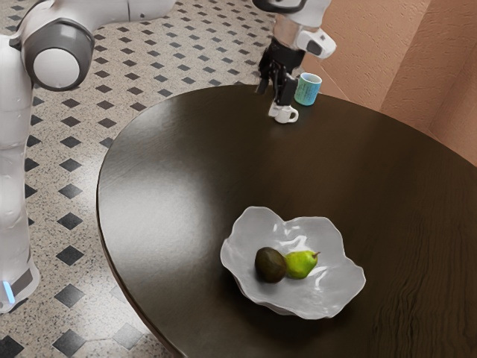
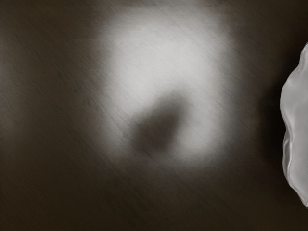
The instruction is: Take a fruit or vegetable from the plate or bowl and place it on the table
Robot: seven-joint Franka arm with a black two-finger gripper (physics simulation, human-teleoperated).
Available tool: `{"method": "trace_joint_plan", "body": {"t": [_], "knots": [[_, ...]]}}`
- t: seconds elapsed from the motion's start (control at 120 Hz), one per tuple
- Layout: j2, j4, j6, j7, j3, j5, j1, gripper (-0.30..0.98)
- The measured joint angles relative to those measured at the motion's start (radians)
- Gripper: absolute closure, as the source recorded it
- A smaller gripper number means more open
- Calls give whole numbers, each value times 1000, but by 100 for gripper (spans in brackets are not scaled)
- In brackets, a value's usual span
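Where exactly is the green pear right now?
In the exterior view, the green pear lies in the wavy-rimmed gray bowl, right beside the dark avocado, on its side toward that view's right.

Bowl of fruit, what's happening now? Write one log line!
bowl: avocado, pear inside | claw: over table, away from bowl | fruit pick: not yet

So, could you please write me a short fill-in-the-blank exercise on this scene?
The bowl holds exactly ____ pieces of fruit. The bright green piece is a ____. The smaller cup is ____ in colour. Both cups and the bowl stand on a round, dark ____.

Missing words: two; pear; white; table.
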Motion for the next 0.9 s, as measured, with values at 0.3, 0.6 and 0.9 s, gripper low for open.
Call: {"method": "trace_joint_plan", "body": {"t": [0.3,0.6,0.9], "knots": [[0,1,101,4,-5,3,-5,0],[24,-1,126,5,-14,0,-37,0],[133,-9,208,6,-20,8,-309,0]]}}
